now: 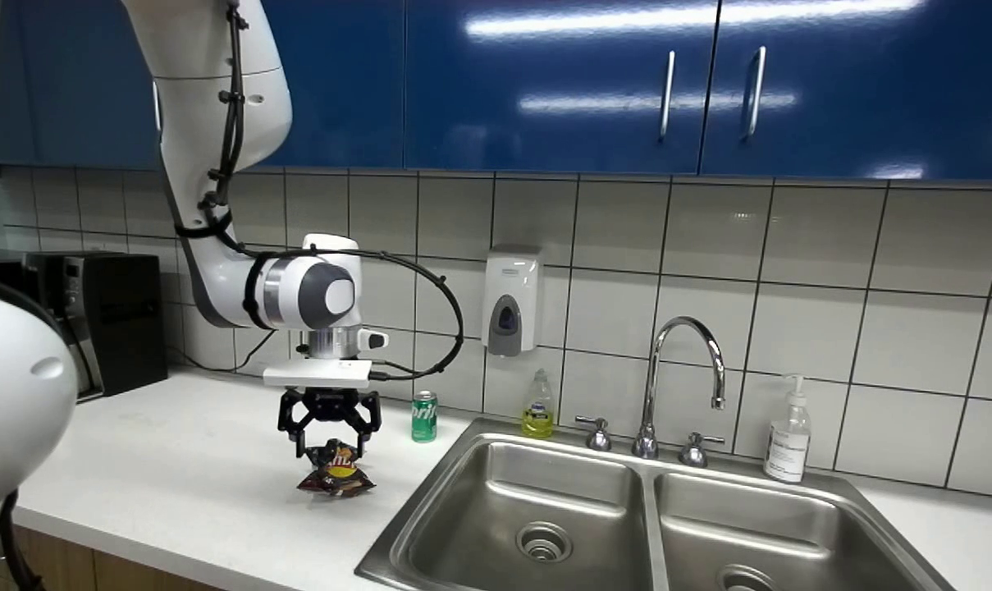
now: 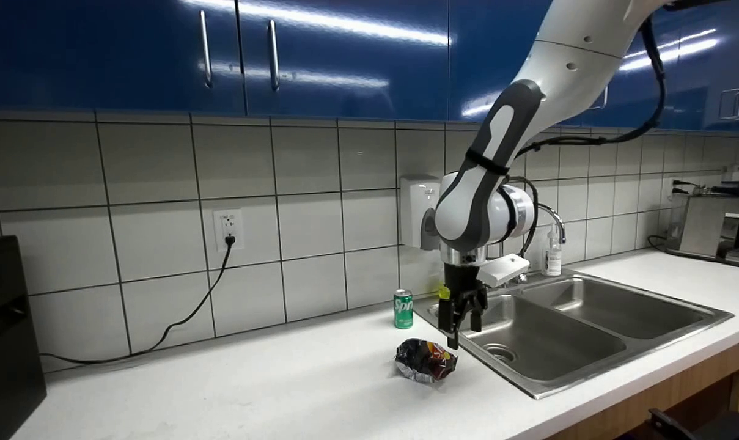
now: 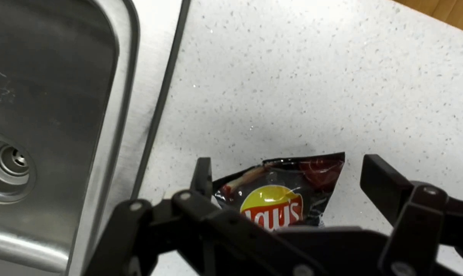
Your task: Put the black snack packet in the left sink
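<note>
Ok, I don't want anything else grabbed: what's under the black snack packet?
The black snack packet seems to rest on the white counter, which shows around it in both exterior views. The patch it covers is hidden; anything flat beneath can't be ruled out.

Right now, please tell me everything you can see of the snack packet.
The packet is a crumpled, shiny, foil-like black pouch with dark red patches, a yellow and red Lay's logo and a silvery edge. It lies on the counter beside the left sink, near the open gripper; whether they touch is unclear.
</note>
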`<state>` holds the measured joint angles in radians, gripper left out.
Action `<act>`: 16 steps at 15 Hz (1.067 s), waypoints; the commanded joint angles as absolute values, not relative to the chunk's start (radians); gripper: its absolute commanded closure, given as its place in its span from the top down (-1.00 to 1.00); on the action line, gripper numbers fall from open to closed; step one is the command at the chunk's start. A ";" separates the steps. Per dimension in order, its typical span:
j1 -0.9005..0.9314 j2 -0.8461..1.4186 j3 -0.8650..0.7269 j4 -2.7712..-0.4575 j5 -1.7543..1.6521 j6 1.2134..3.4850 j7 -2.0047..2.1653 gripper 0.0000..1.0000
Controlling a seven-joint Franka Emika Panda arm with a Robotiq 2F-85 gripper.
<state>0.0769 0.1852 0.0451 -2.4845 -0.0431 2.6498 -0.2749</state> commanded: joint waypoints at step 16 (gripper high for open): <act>0.063 0.388 0.096 -2.238 -0.054 2.547 -0.268 1.00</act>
